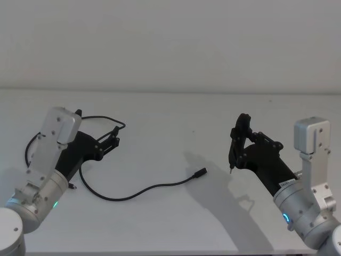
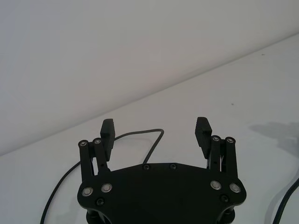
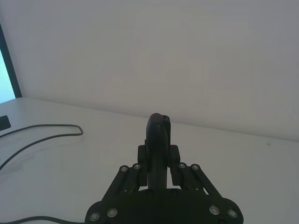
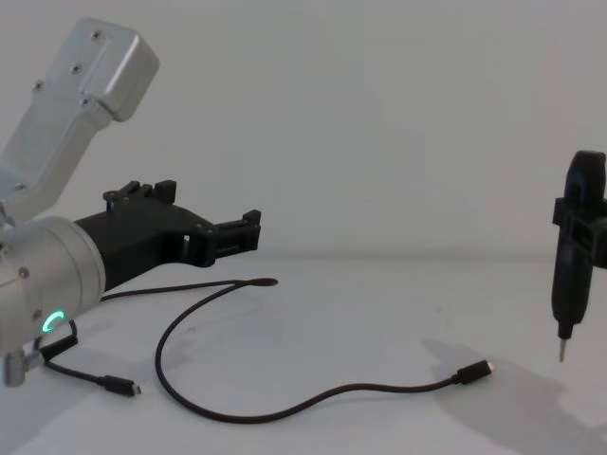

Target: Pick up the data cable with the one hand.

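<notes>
data cable: thin black cord, curved flat on desk, silver-tipped plug mid-desk. left gripper above its far loop, fingers apart.

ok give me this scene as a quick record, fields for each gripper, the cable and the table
left gripper: open, above the table's left side, near the cable's far bend, holding nothing
right gripper: shut on a black pen-like tool, upright, tip down, clear of the table
data cable: lying curved on the table, plug towards the middle, not held
table: white, flat
task state: cable not yet picked up
</notes>
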